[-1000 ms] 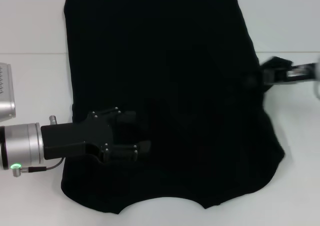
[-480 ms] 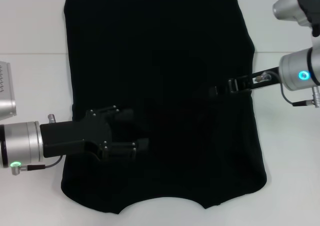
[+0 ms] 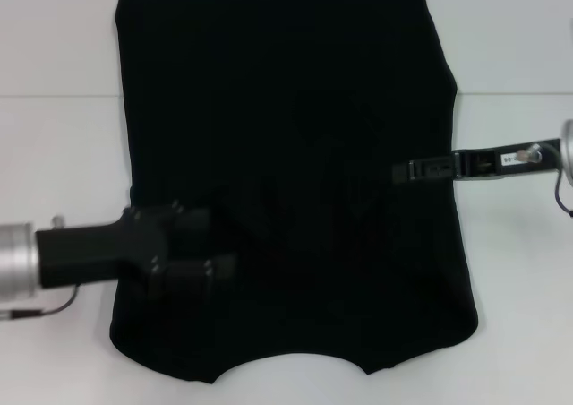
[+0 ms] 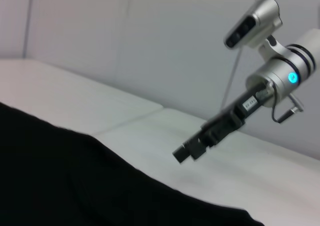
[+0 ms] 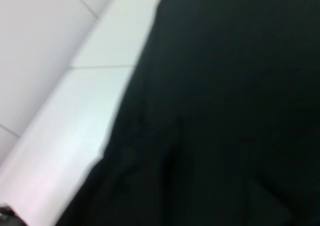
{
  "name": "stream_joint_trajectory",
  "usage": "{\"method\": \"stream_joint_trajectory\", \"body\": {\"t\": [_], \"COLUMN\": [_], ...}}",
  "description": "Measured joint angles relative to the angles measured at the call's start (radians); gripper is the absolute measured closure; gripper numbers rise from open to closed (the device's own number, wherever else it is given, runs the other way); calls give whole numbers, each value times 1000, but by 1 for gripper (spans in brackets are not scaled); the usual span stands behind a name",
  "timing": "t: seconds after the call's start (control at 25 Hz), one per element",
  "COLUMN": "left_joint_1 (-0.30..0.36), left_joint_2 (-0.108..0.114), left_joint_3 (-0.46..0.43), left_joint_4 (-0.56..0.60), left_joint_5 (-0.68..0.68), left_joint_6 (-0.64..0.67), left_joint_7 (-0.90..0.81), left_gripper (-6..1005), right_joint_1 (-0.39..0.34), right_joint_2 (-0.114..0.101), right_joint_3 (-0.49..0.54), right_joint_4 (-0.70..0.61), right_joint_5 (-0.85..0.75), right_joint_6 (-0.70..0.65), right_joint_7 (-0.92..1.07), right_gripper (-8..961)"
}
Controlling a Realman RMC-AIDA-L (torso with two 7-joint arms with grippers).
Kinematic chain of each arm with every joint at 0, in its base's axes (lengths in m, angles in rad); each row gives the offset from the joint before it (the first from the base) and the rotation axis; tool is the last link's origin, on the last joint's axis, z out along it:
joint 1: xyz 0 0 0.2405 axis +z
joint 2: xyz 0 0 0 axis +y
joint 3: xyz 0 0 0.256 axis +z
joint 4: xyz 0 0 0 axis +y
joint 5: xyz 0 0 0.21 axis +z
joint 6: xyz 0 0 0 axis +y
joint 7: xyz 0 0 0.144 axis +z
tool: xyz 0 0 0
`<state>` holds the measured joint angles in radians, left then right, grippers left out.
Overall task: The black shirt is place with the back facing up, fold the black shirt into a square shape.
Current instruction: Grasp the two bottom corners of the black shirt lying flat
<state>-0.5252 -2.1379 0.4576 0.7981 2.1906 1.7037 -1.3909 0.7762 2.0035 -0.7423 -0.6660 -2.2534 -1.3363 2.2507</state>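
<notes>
Head view: the black shirt [image 3: 286, 172] lies spread over the middle of the white table [image 3: 54, 154], its curved neckline toward the near edge and its straight hem toward the far edge. Compared with a second ago, the bulge of cloth that stuck out on the shirt's right side is gone; that side now runs fairly straight, so the right sleeve seems to have been folded inward over the body. I judge the first side fold done, with the left side and the lengthwise folds still to do.

The left gripper [image 3: 210, 253] lies low on the shirt's near-left part and has slid back toward the table's left edge since half a second ago; its fingers are apart.

The right gripper [image 3: 405, 170] reaches in over the shirt's right edge, flatter than before; it is opening, with no cloth visibly held between its fingers.
</notes>
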Motion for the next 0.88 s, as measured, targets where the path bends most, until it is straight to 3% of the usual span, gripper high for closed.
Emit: {"method": "stream_joint_trajectory", "body": {"t": [0.12, 0.32, 0.56, 0.88], "left_joint_1": [18, 48, 79, 117], "left_joint_2": [0, -1, -13, -31], "left_joint_3": [-8, -50, -63, -70], "left_joint_4": [56, 119, 167, 189], "left_joint_5": [63, 154, 212, 196], "left_joint_6": [21, 11, -44, -81], "left_joint_7": [-47, -70, -47, 136], "left_gripper": [121, 122, 121, 122], "right_joint_1": [-60, -117, -125, -111], "right_joint_2": [0, 0, 7, 15], "right_joint_3": [17, 19, 32, 43], "right_joint_4": [3, 8, 8, 14], "right_joint_5": [99, 187, 201, 209], "right_joint_6": [-45, -44, -41, -19], "right_joint_7": [-85, -147, -150, -148], "right_gripper": [155, 19, 23, 26]}}
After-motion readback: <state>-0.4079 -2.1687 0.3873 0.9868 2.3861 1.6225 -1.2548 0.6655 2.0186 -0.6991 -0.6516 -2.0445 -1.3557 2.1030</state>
